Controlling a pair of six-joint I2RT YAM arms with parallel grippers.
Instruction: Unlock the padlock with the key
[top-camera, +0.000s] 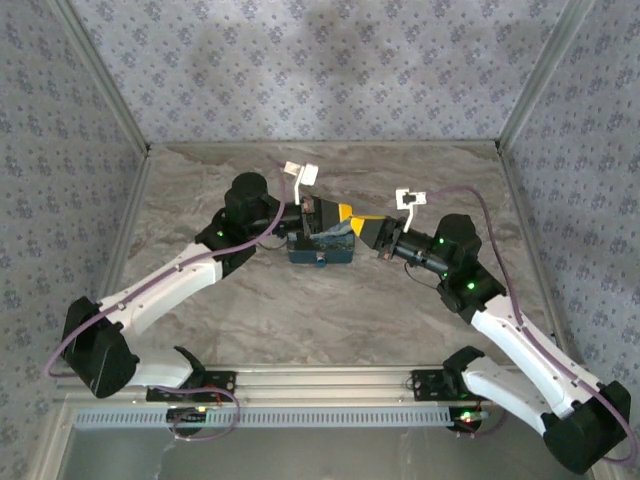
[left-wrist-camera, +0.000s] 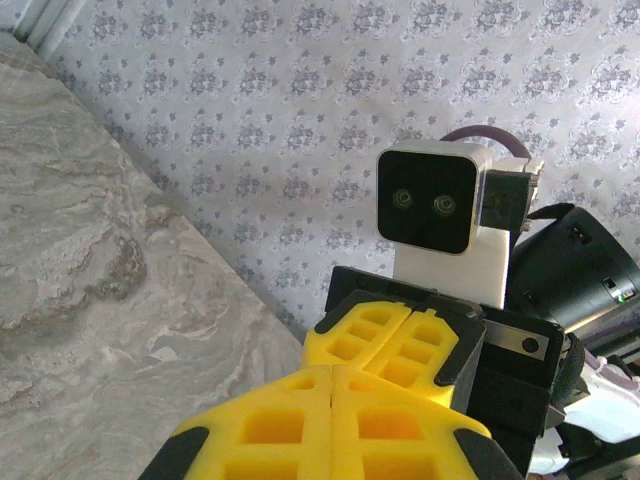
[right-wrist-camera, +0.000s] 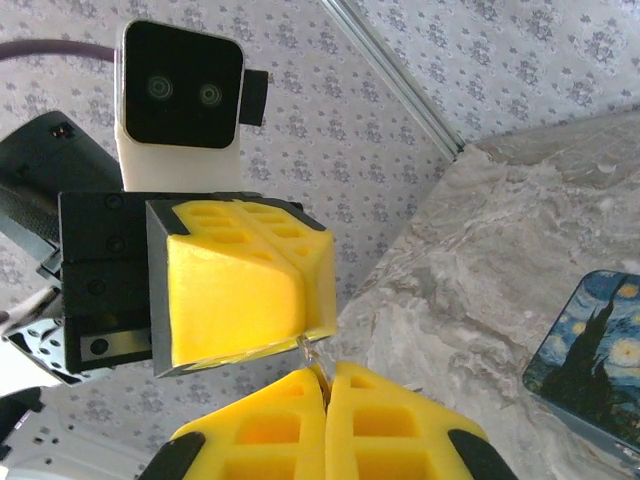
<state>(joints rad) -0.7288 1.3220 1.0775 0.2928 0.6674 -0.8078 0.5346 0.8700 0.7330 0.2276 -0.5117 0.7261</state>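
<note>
Handover of the key looks like the step in hand. The left pincer is clenched, its yellow tips nose to nose with the other arm's above the middle of the desk. A thin pale sliver of metal, which I take to be the key, runs out of its seam. The sliver ends in the seam of the right pincer, also clenched, so both seem to grip the key.

To do this well, only one side should let go, and only once the other's hold is firm. So little metal shows that a small twist could drop it. The arm that keeps the key needs enough blade left free to enter the keyhole.

A box printed with a night sky sits right beneath the meeting tips, near the desk's centre. The padlock is a tiny dark teal thing with a pale spot at the box's near side. Whether it hangs from the box or lies against it I cannot tell. Box and the crowded wrists block a straight descent, and the near side looks freer.
</note>
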